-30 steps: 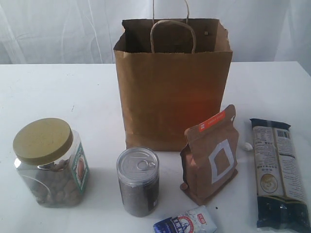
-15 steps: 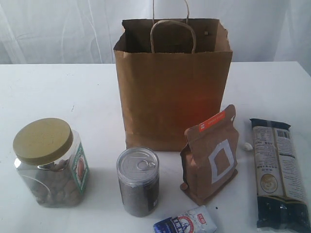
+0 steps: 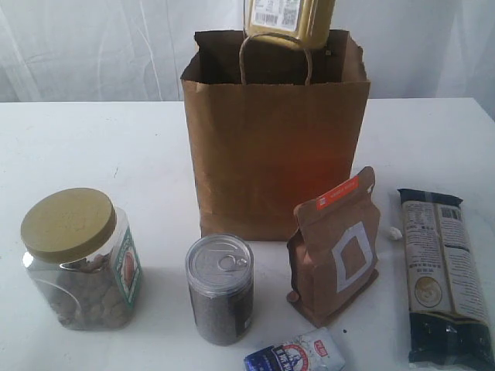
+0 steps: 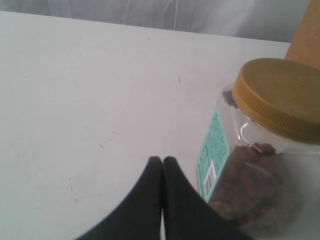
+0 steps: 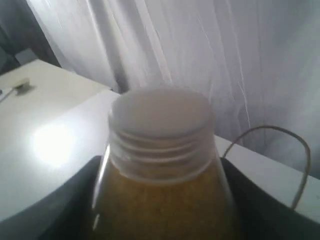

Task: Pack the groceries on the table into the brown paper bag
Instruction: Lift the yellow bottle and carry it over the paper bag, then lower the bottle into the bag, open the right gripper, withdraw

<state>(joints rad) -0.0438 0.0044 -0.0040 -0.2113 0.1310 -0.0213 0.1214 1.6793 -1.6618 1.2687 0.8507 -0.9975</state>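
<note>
- The yellow juice bottle (image 3: pixel 288 22), smooth clear plastic with a threaded neck and pale round cap, hangs above the open mouth of the brown paper bag (image 3: pixel 274 147). The right gripper (image 5: pixel 162 200) clamps it between dark fingers.
- The creased kraft bag stands upright mid-table, its twisted loop handles raised.
- The left gripper (image 4: pixel 162 165) is empty, its tapered black fingers pressed together, just beside the clear jar with tan lid (image 4: pixel 260 150) near the front-left corner of the white table (image 3: pixel 93 147).
- Along the front edge are the cylindrical dark pull-tab can (image 3: pixel 220 287), the brown window pouch (image 3: pixel 334 247) and the small blue-white packet (image 3: pixel 298 354).
- The long dark packet (image 3: pixel 442 274) lies flat by the right edge.

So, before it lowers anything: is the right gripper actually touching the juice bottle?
Touching. In the right wrist view, the right gripper has its dark fingers pressed against both sides of the yellow juice bottle.
</note>
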